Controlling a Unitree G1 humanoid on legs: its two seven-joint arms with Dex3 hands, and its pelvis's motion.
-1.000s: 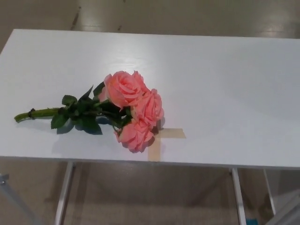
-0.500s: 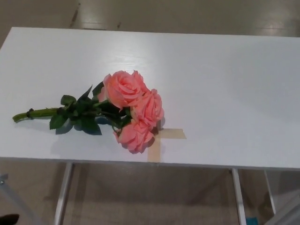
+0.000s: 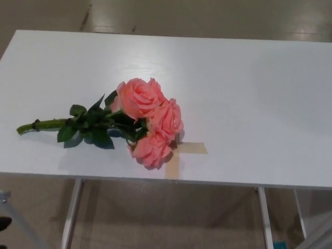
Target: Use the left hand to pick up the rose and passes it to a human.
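Observation:
A bunch of pink roses (image 3: 149,121) lies flat on the white table (image 3: 249,93), left of the middle and near the front edge. Three blooms point right; the lowest one reaches a tan tape cross (image 3: 179,153). The green stem (image 3: 42,124) with dark leaves runs out to the left. Only the tips of my left gripper show in the head view, and no person is in sight.
The table's front edge runs just below the roses, with metal legs (image 3: 71,212) beneath it and a tan floor under them. The dark tips of my left gripper sit at the bottom left corner of the picture.
The camera has shifted slightly and my left hand has risen; the roses lie where they were. The dark gripper tips at the bottom left edge have crept a little higher.

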